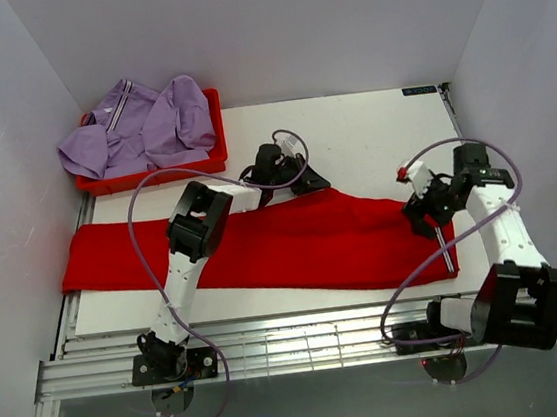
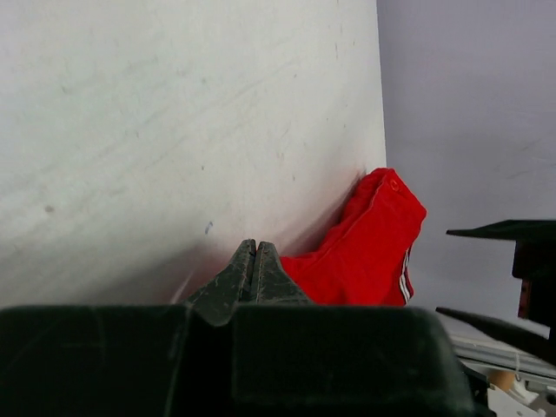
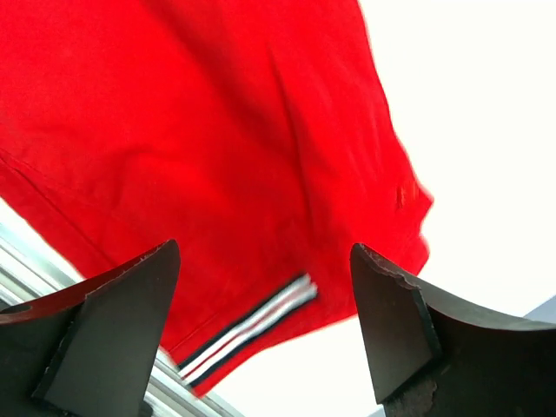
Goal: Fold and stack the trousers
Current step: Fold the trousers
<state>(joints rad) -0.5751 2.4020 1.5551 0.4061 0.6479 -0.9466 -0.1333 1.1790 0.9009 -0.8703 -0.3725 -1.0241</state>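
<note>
- Looking at red trousers point(image 1: 312, 240) laid out long across the white table point(image 1: 370, 128), running left to right, left end reaching the table's left edge.
- Got the left gripper point(image 2: 254, 256) at the far edge of the cloth near the middle, fingers pressed tight together. Can't tell whether any fabric is caught between them, as red shows only just beside the tips.
- Got the right gripper point(image 3: 263, 261) hovering over the right end, jaws wide apart and nothing in them, striped hem point(image 3: 252, 326) right below.
- Best guess for the fold: drop the right one straight down and bite every layer at the hem, not just the top one.
- Then lift only enough to clear the table and carry that end toward the left, keeping the edges lined up.
- Worth confirming the left pinch before pulling, or expect bunching mid-leg.
- Steer clear of the red bin point(image 1: 154, 172) holding a purple garment point(image 1: 138, 124), back left.
- Writing-wise, nothing readable. White-and-dark stripe trim, no logo made out. Small label point(image 1: 421, 90) on the table's far right edge, too tiny to read.
</note>
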